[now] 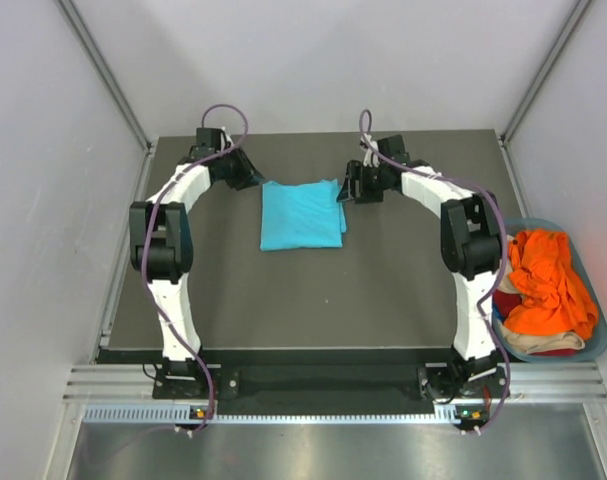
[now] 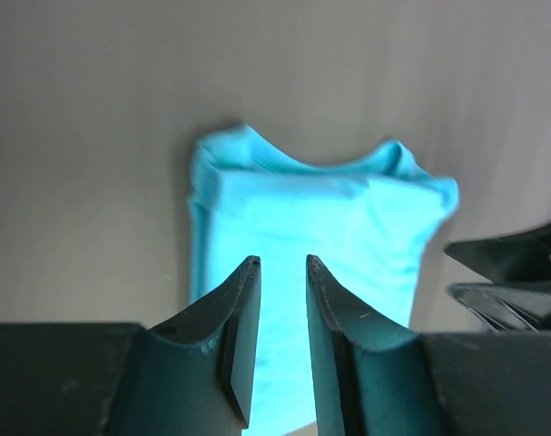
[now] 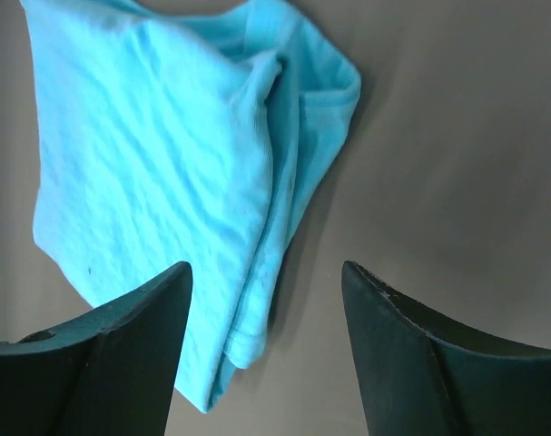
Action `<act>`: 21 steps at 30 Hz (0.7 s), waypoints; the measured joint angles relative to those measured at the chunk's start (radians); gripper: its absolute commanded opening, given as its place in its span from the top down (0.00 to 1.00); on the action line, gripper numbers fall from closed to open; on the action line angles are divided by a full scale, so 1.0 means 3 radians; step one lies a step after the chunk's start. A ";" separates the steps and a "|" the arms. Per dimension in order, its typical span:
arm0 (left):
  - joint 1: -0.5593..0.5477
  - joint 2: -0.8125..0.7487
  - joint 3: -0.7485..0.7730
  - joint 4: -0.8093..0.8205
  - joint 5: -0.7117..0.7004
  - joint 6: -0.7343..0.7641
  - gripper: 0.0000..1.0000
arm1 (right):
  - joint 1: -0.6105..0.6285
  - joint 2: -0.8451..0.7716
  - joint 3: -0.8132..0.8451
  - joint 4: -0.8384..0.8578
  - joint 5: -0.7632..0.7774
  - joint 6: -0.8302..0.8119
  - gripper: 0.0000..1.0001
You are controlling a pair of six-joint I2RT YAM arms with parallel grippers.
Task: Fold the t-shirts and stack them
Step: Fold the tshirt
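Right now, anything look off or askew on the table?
Only the folded turquoise t-shirt: in the top view its right edge is untidy, with layers splaying unevenly. The orange t-shirt is heaped loosely in the blue-grey plastic basket. Nothing looks spilled or damaged.

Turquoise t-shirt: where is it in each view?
Top external: turquoise t-shirt folded, far centre of table, between left gripper and right gripper.
Left wrist: t-shirt at centre, beyond the fingers.
Right wrist: t-shirt upper left, beyond open fingers.
Shared landmark: its layered edge, on the right gripper's side.
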 measured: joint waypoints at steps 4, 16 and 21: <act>-0.0060 -0.0083 -0.0181 0.0160 0.0170 -0.0015 0.68 | 0.0027 -0.0072 -0.0187 0.0022 -0.0009 -0.0114 0.33; -0.0066 0.0238 -0.0174 0.0342 0.0238 -0.0024 0.68 | 0.0060 -0.0150 -0.0768 0.0622 -0.0168 -0.0041 0.55; -0.0066 0.0336 -0.0174 0.0340 0.0156 -0.0020 0.68 | 0.0061 -0.0273 -0.1283 0.1156 -0.0337 0.0281 0.92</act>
